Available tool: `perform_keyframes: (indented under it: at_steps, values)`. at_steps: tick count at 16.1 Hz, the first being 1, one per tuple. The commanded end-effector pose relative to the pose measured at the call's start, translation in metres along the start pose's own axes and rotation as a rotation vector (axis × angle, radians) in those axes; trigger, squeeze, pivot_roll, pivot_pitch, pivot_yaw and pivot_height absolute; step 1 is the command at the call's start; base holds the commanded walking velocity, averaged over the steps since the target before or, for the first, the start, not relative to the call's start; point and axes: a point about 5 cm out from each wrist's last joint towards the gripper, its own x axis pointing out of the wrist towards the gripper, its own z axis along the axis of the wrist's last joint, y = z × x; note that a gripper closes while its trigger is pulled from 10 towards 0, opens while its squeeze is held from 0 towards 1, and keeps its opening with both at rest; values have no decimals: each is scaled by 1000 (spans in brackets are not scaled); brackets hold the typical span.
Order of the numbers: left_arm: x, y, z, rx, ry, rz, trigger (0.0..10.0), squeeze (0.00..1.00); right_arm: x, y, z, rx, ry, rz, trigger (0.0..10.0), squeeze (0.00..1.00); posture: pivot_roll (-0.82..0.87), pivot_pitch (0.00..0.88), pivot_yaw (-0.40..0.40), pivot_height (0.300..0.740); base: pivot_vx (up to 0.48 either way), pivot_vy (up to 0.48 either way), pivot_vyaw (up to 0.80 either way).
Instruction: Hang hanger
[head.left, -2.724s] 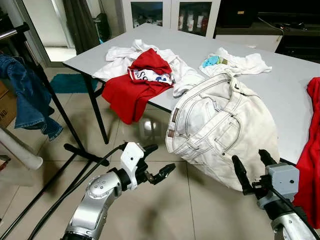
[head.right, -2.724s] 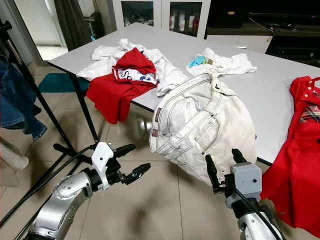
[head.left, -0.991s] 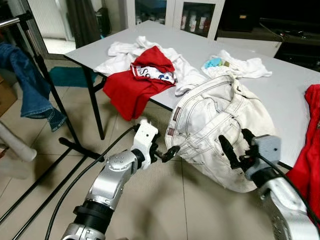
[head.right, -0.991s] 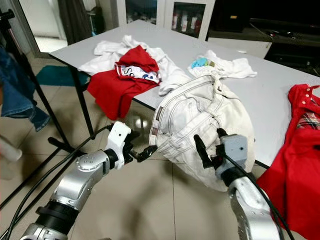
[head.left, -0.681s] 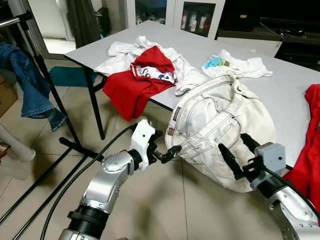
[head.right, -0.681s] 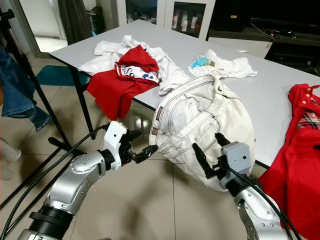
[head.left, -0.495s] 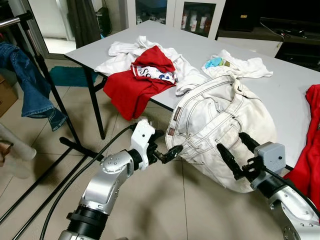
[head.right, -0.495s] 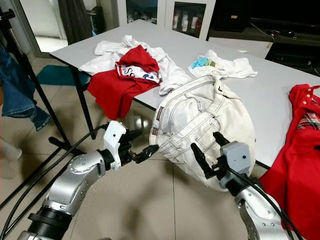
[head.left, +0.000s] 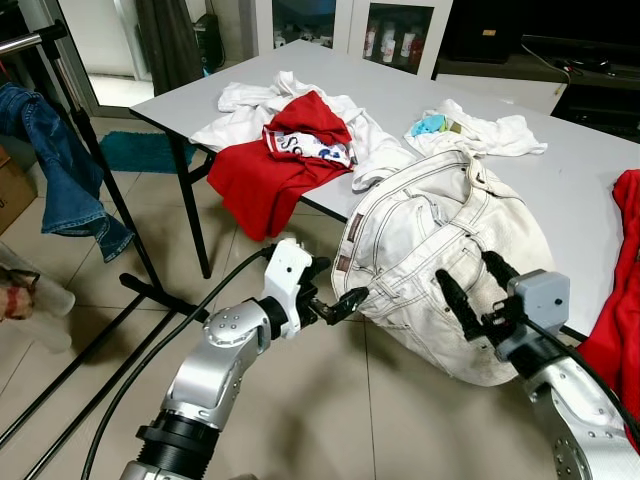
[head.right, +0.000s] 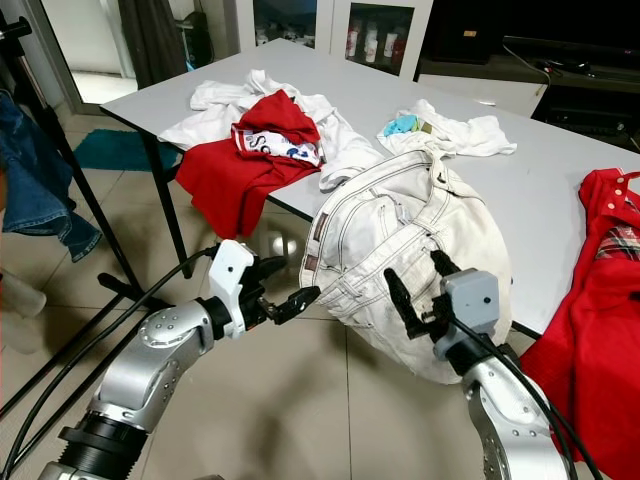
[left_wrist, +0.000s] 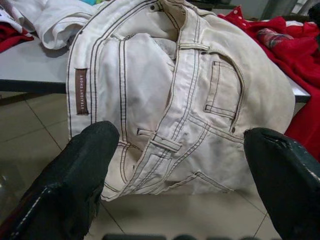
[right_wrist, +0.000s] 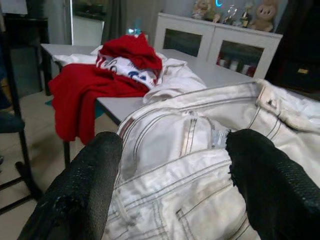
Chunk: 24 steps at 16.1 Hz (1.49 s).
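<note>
- The left gripper (head.left: 338, 290) is high over the tiled floor (head.left: 300, 400), at about the height of the table top, just in front of the table edge. Its two black fingers are spread apart with nothing between them. One fingertip (head.left: 352, 296) is right at the lower edge of the white jeans (head.left: 440, 250); I cannot tell if it touches them.
- The right gripper (head.left: 475, 290) is up in front of the same jeans, on their right side. Its fingers are spread apart too and hold nothing. They sit in front of the cloth, and I cannot tell if they touch it.
- The white jeans lie in a big heap on the near edge of the grey table (head.left: 590, 170). Part of them hangs down over the edge toward the floor. In the left wrist view a small brown tag (left_wrist: 81, 91) is on the waistband.
- A red cloth (head.left: 625, 300) hangs off the table at the far right.
- Further back on the table is a pile of red and white clothes (head.left: 290, 145), and a red shirt (head.left: 250, 185) droops over the edge.
- Behind the jeans lies a white garment (head.left: 485, 130) with a small blue thing (head.left: 425, 123) on it.
- On the left stands a black clothes rack (head.left: 85, 170) with blue jeans (head.left: 55, 170) hanging on it.
- I cannot make out a hanger anywhere.
- At the back are white cabinets with glass doors (head.left: 345, 30).
</note>
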Motion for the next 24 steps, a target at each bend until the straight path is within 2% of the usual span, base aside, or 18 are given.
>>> perform_keyframes:
  at_steps: [1, 24]
  values:
    - [3, -3, 1, 15, -1, -9, 10000, 0, 2, -3, 0, -5, 3, -25, 10000, 0, -48, 0, -25, 740, 274, 0, 0]
    - [6, -3, 4, 7, -15, -5, 10000, 0, 11, 2, -1, 10, -9, -46, 10000, 0, -49, 0, -21, 740, 347, 0, 0]
